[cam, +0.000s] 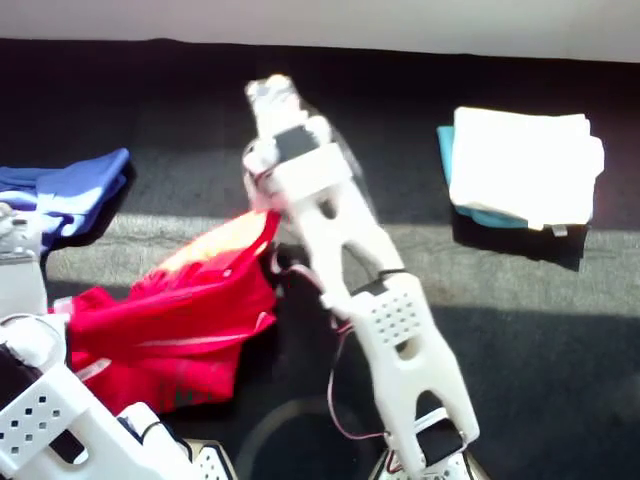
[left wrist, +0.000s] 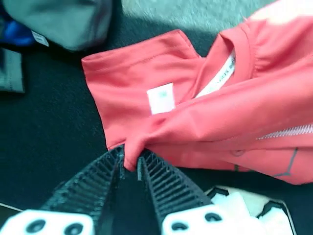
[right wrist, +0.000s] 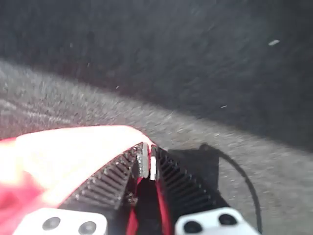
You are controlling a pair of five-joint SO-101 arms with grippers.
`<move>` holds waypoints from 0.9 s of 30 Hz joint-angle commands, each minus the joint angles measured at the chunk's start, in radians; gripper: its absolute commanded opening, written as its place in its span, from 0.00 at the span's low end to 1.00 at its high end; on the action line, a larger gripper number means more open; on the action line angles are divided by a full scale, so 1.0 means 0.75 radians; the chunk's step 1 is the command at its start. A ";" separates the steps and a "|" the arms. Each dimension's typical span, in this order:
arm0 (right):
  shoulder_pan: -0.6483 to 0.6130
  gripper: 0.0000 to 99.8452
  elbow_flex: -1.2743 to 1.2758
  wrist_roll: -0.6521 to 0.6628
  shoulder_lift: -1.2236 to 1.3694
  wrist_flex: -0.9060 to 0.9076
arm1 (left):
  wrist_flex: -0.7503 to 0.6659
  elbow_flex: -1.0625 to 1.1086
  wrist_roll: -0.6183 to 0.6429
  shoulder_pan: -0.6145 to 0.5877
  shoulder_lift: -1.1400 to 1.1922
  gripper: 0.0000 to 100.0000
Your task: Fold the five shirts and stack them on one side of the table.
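Plainly, the red shirt (cam: 180, 320) is a thin, smooth knit with a slight sheen. It lies crumpled on the left-centre of the worktop (cam: 500, 330), which has a dark, felt-like nap crossed by a band of sunlight. Both arms have hold of it. The left tool (left wrist: 129, 161) has black ribbed fingers (left wrist: 166, 181) on white bases, and they are pinched tight on a gathered fold at the shirt's stitched edge. The right tool (right wrist: 146, 164) is built the same way. Its jaws are pressed together on a sunlit corner of the red fabric, which is drawn into a soft peak there. From the left wrist, the inside of the shirt shows a small square white label (left wrist: 160, 98) sewn flat. A white neck tape (left wrist: 220, 76) curves along the collar, and the print on both is too small to read. Near the edge of that picture the fabric carries thin grey line marks and a white dotted stripe. Past the shirt sits a rounded fold of grey cloth (left wrist: 63, 22) with a tiny white tag. In the high view a blue shirt (cam: 65, 190) lies rumpled at the left edge of the worktop. Well apart on the right, a white shirt (cam: 525, 160) is folded into a neat rectangle. It rests on a teal cloth (cam: 447, 150) whose edge sticks out beneath it.
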 commanded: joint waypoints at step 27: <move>-0.071 0.19 -0.009 -0.102 -0.056 -0.187 | 0.180 -0.355 0.336 0.422 -0.013 0.01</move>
